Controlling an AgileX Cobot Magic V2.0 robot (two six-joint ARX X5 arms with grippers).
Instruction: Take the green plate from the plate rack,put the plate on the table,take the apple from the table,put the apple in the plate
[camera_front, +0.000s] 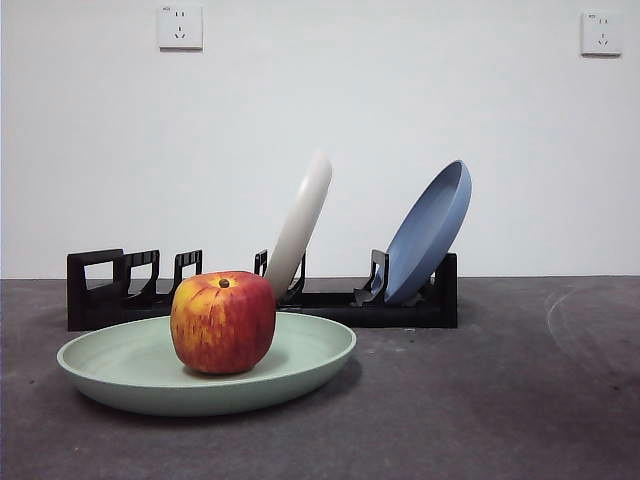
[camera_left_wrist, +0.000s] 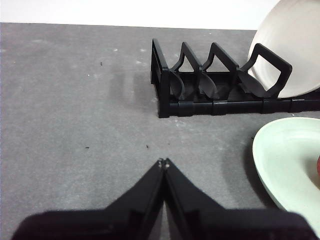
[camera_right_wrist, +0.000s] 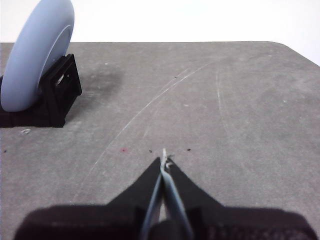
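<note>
The pale green plate (camera_front: 300, 362) lies flat on the dark grey table (camera_front: 500, 400) in front of the black plate rack (camera_front: 330, 300). The red and yellow apple (camera_front: 223, 321) sits upright in the plate, near its middle. In the left wrist view, the plate's edge (camera_left_wrist: 285, 165) shows at the lower right. My left gripper (camera_left_wrist: 163, 162) is shut and empty, above bare table off to one side of the rack and plate. My right gripper (camera_right_wrist: 164, 159) is shut on nothing, above the table beyond the rack's other end (camera_right_wrist: 55, 95). Neither arm appears in the front view.
A cream-white plate (camera_front: 305, 215) leans in the middle of the rack and a blue plate (camera_front: 430, 230) leans at its right end. Several slots at the left end hold nothing. Two wall sockets (camera_front: 180, 27) sit on the white wall behind.
</note>
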